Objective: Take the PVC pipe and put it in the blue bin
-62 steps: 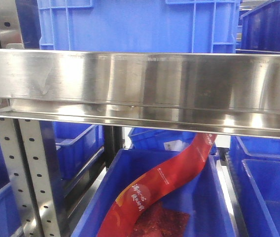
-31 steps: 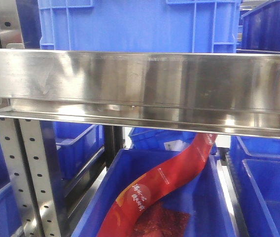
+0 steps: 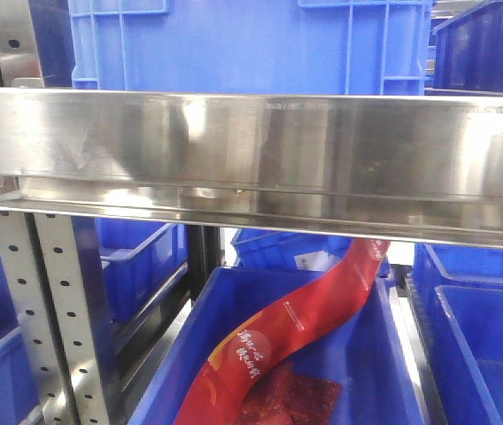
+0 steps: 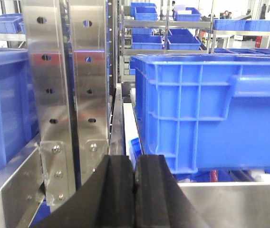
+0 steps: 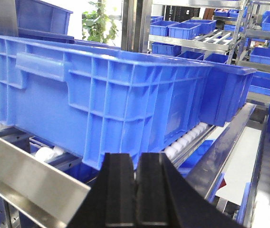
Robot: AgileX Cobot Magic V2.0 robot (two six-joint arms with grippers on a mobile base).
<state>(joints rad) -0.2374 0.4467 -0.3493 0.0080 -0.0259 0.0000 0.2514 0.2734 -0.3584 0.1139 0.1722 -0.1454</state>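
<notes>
Both grippers, left [image 4: 135, 190] and right [image 5: 136, 190], are pressed together and empty, facing a blue bin [image 5: 101, 95] on the shelf, with no PVC pipe in view, so neither arm is nearer.

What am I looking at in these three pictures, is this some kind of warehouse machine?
It is a two-armed robot on wheels, facing warehouse shelving. One camera looks forward: a shiny steel shelf rail crosses the view, with a large blue plastic crate above and an open blue plastic bin below holding a long red printed plastic bag. The other two cameras sit on the wrists. Each shows its own black gripper, left gripper and right gripper, with jaws pressed together and holding nothing, pointing at a ribbed blue crate on the shelf. No PVC pipe is visible anywhere.
</notes>
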